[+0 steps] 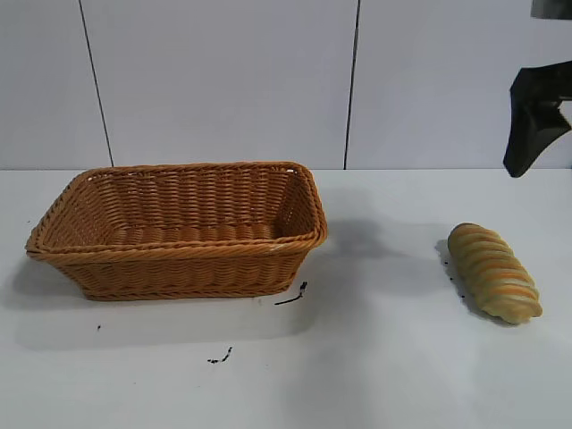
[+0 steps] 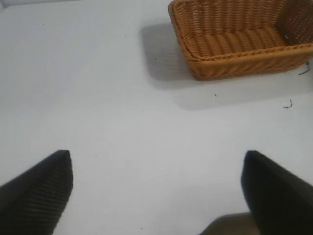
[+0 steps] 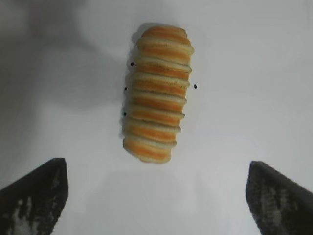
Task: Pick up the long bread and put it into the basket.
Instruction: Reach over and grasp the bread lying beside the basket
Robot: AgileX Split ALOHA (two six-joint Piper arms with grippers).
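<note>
in the exterior view the right gripper [image 1: 534, 121] shows only as a dark piece at about two o'clock, cut by the right edge, so the arm above it is out of sight, and how its jaws stand cannot be read there. the left arm does not appear in that view. the left wrist view crops the basket [image 2: 234, 66] at its top and right edges, and the left gripper [image 2: 156, 188] shows only two dark tips cut by the bottom edge. small black specks on the bench [image 1: 223, 384] near the basket are too small to identify, as are the dots beside the long bread [image 3: 157, 93].
</note>
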